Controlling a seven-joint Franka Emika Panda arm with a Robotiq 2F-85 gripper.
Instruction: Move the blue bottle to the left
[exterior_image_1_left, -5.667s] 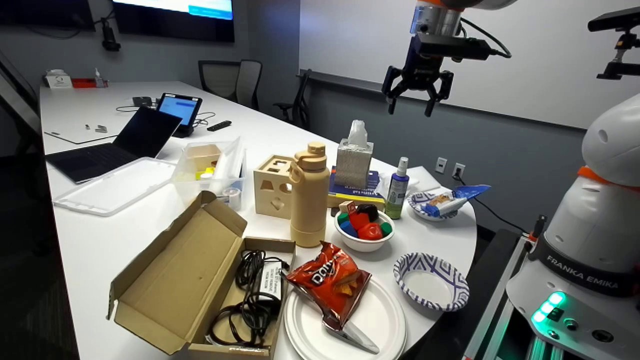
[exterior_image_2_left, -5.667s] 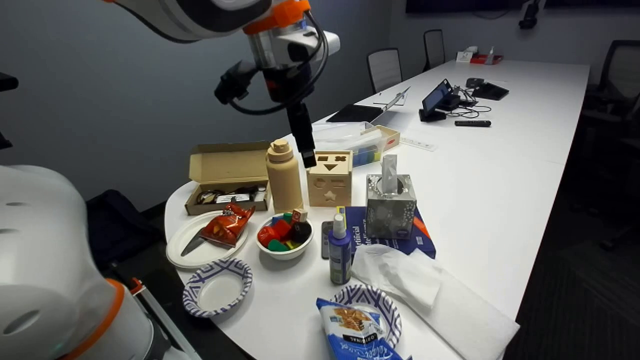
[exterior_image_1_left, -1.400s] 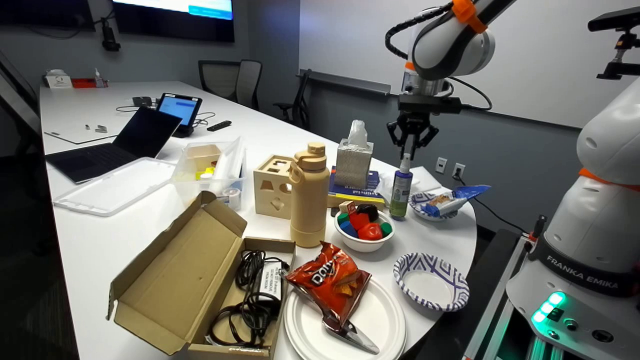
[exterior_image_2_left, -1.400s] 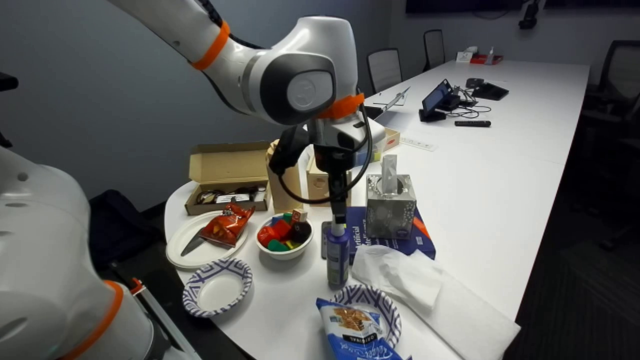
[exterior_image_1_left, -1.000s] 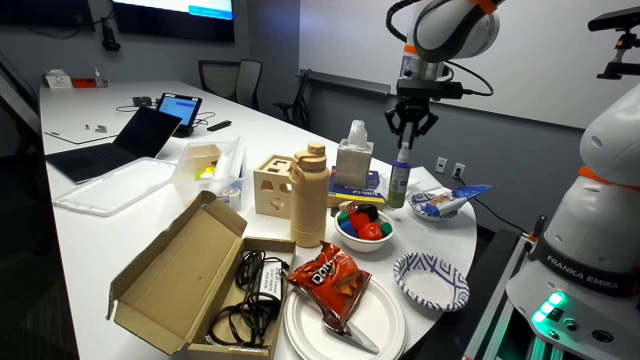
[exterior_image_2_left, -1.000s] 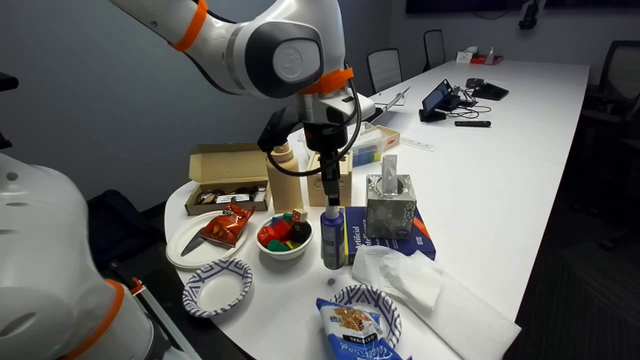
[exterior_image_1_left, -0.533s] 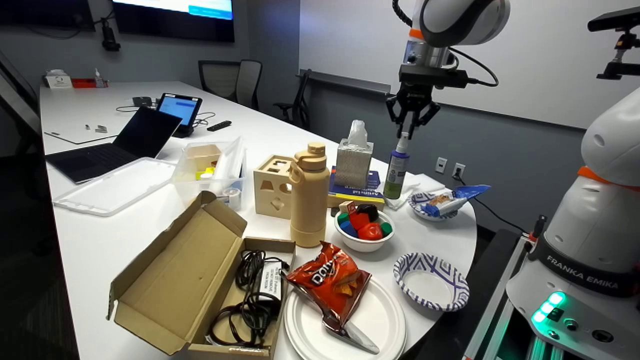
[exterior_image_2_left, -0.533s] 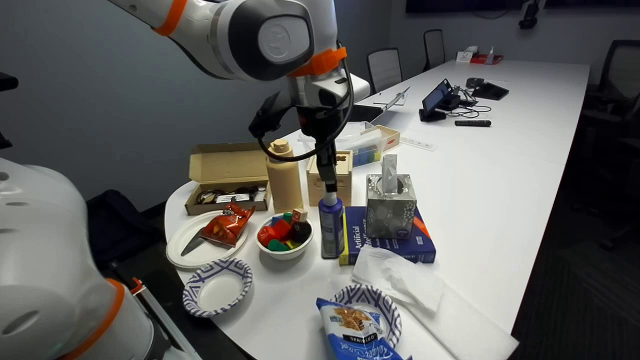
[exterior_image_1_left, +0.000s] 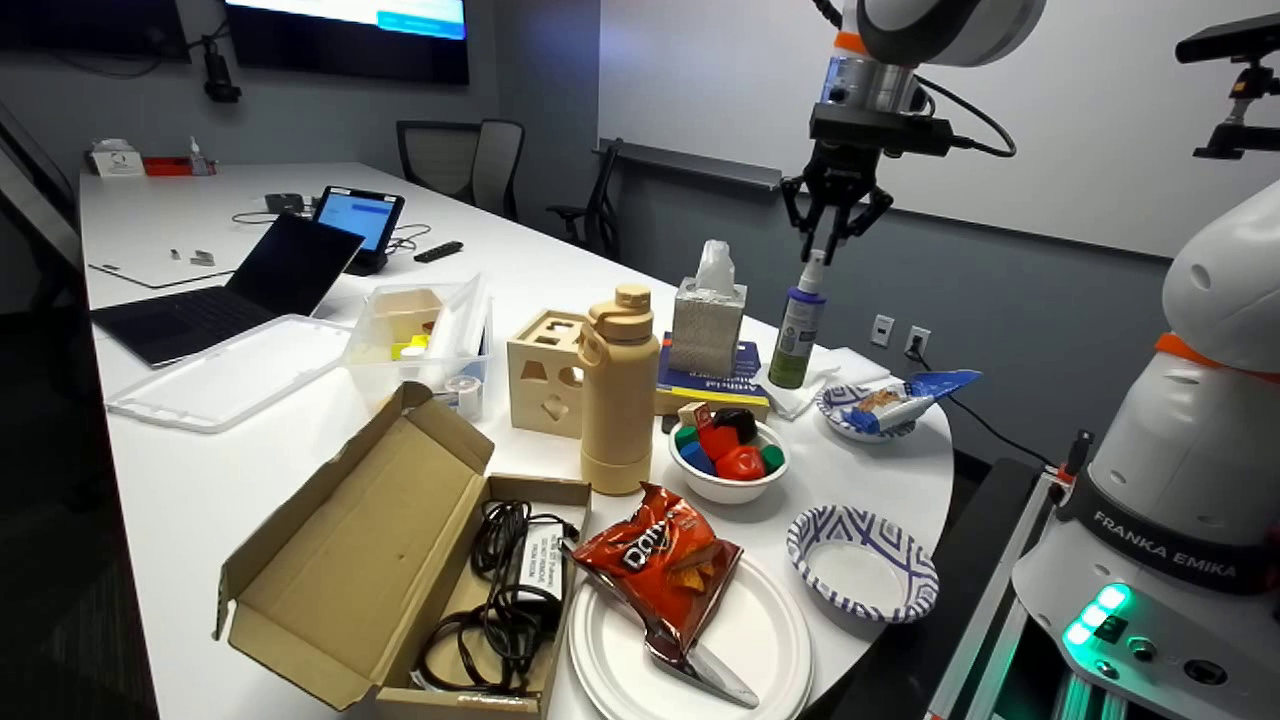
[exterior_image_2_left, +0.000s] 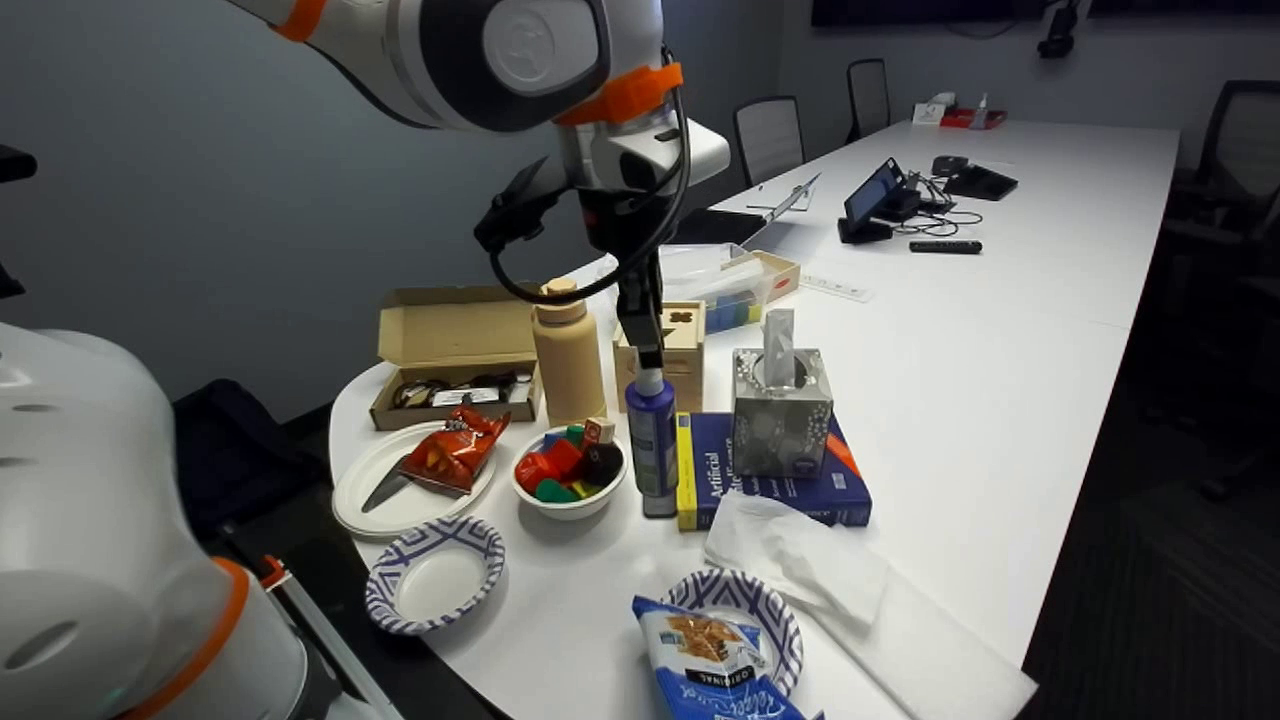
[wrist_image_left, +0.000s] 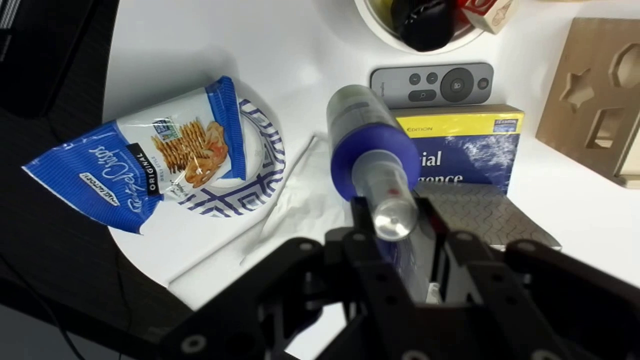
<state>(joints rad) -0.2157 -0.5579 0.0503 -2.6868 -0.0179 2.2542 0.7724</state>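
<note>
The blue bottle (exterior_image_1_left: 795, 340), a slim spray bottle with a purple-blue collar, a green lower part and a pale top, hangs from my gripper (exterior_image_1_left: 820, 250). In an exterior view the bottle (exterior_image_2_left: 652, 440) appears lifted off the table, its base in front of the remote. It leans slightly. From the wrist view, both black fingers (wrist_image_left: 361, 210) close on the pale top of the bottle (wrist_image_left: 372, 137), whose base points away from me. The gripper (exterior_image_2_left: 650, 355) is shut on it there.
Beside the bottle lie a book (exterior_image_2_left: 712, 470) with a tissue box (exterior_image_2_left: 782, 430) on it and a grey remote (wrist_image_left: 400, 90). A white bowl of blocks (exterior_image_2_left: 565, 510), a tall tan jug (exterior_image_1_left: 617, 400) and a wooden shape box (exterior_image_1_left: 545, 385) stand close by. A pretzel bag (wrist_image_left: 165, 155) lies across a patterned bowl.
Several seconds ago my gripper was open above the table and the bottle stood upright. Over the last second the held bottle has risen and moved away from the pretzel bag, tilting a little.
</note>
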